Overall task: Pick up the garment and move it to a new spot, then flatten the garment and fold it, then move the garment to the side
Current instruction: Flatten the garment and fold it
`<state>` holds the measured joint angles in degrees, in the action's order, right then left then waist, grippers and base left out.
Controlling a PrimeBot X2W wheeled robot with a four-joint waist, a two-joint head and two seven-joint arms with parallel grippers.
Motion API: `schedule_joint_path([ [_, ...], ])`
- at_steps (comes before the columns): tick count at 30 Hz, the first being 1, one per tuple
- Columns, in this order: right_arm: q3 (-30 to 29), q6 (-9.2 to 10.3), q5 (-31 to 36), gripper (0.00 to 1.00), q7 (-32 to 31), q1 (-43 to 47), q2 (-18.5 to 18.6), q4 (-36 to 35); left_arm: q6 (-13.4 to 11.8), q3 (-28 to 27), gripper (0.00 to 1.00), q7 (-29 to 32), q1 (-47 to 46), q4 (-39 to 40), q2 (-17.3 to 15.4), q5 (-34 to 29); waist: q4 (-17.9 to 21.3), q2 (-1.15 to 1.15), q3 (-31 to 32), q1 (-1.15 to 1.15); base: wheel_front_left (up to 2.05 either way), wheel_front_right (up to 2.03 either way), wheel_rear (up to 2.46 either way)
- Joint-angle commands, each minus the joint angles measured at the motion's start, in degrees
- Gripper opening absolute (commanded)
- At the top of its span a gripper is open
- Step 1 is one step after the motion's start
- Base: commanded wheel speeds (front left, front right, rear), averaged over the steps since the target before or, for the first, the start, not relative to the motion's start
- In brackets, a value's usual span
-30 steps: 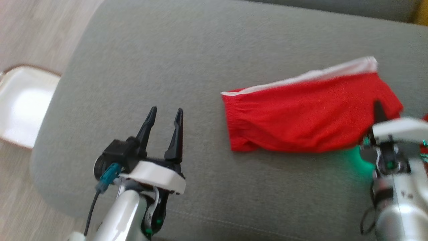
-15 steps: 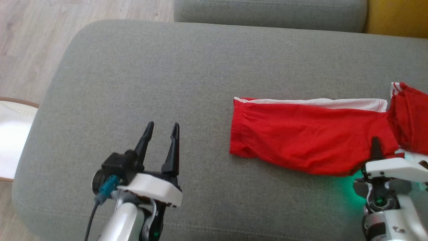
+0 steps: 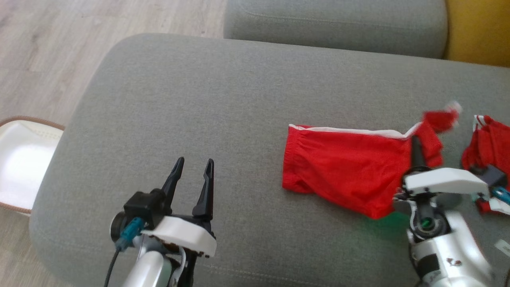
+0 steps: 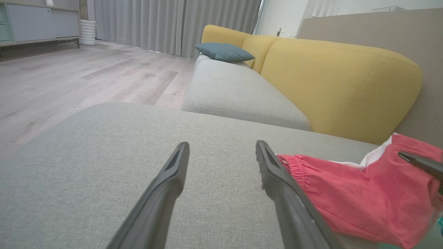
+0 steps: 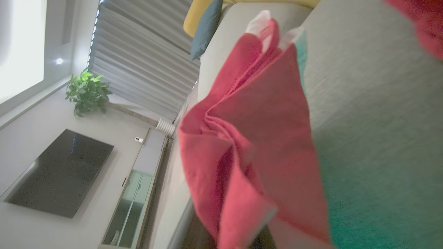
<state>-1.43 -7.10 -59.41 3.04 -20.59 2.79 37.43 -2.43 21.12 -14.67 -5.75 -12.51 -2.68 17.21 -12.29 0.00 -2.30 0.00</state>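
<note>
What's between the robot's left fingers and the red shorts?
Just bare grey sofa cushion lies between the left gripper and the red shorts, as the head view shows.

L pincer (image 3: 195,160) is set over the seat cushion (image 3: 223,99), nr its front edge. The garment (image 3: 346,175) is laid on the same cushion, to the right of L pincer & apart from it. Its right end is met at the tips of R pincer (image 3: 416,140). A 2nd cloth (image 3: 488,141) is found just right of R pincer. Beyond both pincers a 2nd cushion (image 3: 334,24) is placed, w/ backrest (image 3: 478,36) at its right. Floor (image 3: 48,48) & a shallow obj. (image 3: 24,159) on it are seen left of L pincer.
</note>
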Motion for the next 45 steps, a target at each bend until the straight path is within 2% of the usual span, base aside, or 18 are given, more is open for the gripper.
schedule_joint_path([
  [1,3.0,-0.39,-0.8,0.00,0.3,-2.2,0.1,-2.5,0.3,-2.3,1.00,-0.3,-0.6,1.7,-0.2,-0.7,-0.5,0.00,0.4,0.00,0.00,0.00,0.00],
  [13,18.5,-0.39,-5.4,0.00,1.2,-1.5,0.1,-4.9,0.3,-1.9,1.00,-0.3,0.4,1.5,-0.2,-0.7,-3.7,0.00,2.0,0.00,0.00,0.00,0.00],
  [28,29.6,-0.39,-8.6,0.00,3.2,-4.6,0.1,-1.2,0.0,-1.5,1.00,-0.3,0.0,1.5,-0.2,-0.1,-6.6,0.00,0.7,0.00,0.00,0.00,0.00],
  [29,30.3,-0.39,-8.2,0.69,3.3,-4.9,0.1,-0.7,0.0,-1.4,1.00,-0.3,-0.1,1.5,-0.2,0.0,-6.7,0.00,0.6,0.00,0.00,0.00,0.00],
  [30,31.0,-0.39,-8.1,1.00,3.3,-5.1,0.1,-0.3,-0.1,-1.4,1.00,-0.3,-0.2,1.5,-0.2,0.1,-6.8,0.00,0.5,0.00,0.00,0.00,0.00],
  [38,36.7,-0.39,-7.7,1.00,3.9,-7.2,0.1,2.8,-0.4,-1.0,1.00,-0.3,-0.8,1.7,-0.2,0.6,-7.5,0.00,-0.3,0.00,0.00,0.00,0.00],
  [45,41.5,-0.39,-6.9,1.00,1.2,-9.5,0.1,9.6,-0.7,-0.9,1.00,-0.3,-1.0,1.8,-0.2,1.0,-7.3,0.00,-0.6,0.00,0.00,0.00,0.00],
])
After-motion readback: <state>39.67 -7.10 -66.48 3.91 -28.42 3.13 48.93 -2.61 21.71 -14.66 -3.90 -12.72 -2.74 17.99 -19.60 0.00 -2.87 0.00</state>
